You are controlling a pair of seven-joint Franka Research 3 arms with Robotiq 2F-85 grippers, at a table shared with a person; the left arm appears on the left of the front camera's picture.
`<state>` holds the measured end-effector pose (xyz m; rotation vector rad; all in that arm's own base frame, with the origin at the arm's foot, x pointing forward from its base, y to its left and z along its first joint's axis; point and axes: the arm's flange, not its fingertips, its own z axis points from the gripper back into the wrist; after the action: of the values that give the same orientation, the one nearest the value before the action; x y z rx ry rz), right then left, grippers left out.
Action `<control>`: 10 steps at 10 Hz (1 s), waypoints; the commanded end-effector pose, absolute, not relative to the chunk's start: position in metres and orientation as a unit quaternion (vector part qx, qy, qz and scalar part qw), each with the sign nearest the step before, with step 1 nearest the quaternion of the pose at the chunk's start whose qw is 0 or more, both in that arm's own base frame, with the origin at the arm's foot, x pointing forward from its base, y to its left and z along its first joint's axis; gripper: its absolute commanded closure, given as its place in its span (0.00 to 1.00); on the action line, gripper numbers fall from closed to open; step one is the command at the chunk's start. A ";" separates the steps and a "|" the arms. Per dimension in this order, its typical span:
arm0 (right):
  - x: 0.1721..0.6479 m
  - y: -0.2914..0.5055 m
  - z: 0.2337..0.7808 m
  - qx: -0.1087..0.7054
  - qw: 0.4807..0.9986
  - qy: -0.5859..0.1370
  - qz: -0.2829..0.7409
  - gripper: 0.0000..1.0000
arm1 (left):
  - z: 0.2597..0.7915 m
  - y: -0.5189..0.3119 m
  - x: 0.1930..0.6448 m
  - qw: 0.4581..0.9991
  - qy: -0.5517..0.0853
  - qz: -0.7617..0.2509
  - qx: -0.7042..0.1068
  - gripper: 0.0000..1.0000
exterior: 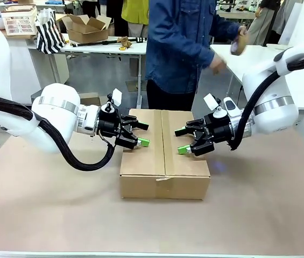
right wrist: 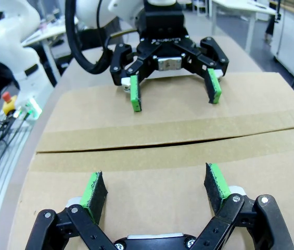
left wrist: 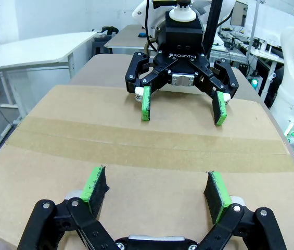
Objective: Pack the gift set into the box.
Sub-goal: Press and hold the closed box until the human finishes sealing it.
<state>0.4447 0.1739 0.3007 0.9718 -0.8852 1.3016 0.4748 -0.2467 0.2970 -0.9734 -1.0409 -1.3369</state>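
Observation:
The box point(exterior: 165, 156) stands mid-table with its top flaps folded shut, and a thin seam point(right wrist: 188, 140) runs between them. My left gripper point(exterior: 142, 134) hovers open over the box's left flap, nothing between its green pads. Facing it over the right flap is my right gripper point(exterior: 182, 141), also open and empty. In the left wrist view my own gripper point(left wrist: 156, 185) sits just above the cardboard point(left wrist: 136, 135), with the right gripper point(left wrist: 182, 113) opposite. The right wrist view mirrors this: right gripper point(right wrist: 154, 187) near, left gripper point(right wrist: 174, 99) far. The gift set is out of view.
A person in a blue denim shirt point(exterior: 181, 43) stands behind the box, one hand point(exterior: 240, 42) raised holding a small item. Far back are a smaller open carton point(exterior: 87, 27), a white basket point(exterior: 20, 21) and a striped bag point(exterior: 49, 33). A white table point(exterior: 248, 59) stands at right.

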 end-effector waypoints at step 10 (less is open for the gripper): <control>0.444 0.176 0.298 0.412 0.605 -0.381 0.564 0.00 | 0.295 -0.245 0.474 0.559 -0.441 -0.567 -0.414 0.00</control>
<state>0.4447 0.1739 0.3007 0.9718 -0.8852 1.3017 0.4748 -0.2467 0.2970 -0.9735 -1.0409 -1.3369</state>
